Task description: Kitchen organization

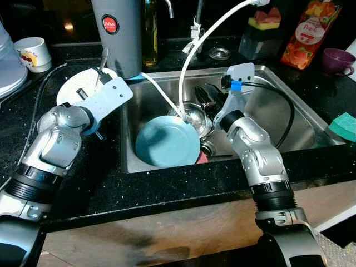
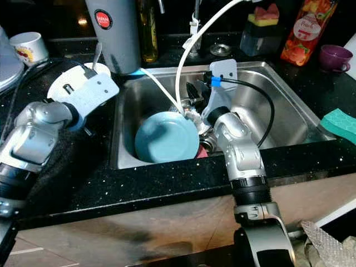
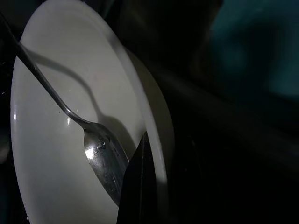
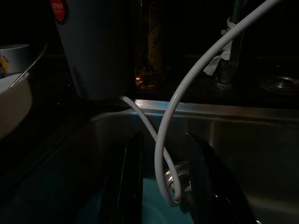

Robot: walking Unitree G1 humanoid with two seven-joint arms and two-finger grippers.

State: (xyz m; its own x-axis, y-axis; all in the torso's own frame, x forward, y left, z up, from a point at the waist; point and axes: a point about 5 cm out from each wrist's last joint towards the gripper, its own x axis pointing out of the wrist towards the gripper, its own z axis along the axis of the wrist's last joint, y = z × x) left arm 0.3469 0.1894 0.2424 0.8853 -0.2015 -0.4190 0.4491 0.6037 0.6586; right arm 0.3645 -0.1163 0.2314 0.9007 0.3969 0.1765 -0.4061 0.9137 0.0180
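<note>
A white bowl with a metal spoon in it stands on the black counter, left of the sink. My left gripper is at the bowl's near rim. Leaning inside the steel sink is a teal plate, with a shiny metal cup and other dishes behind it. My right gripper hangs open over the plate and the cup. A white hose loops down beyond its fingertips without being held.
A tall grey container and an oil bottle stand behind the sink's left corner. A white mug is at the far left. At the right are a juice carton, a purple cup and a green sponge.
</note>
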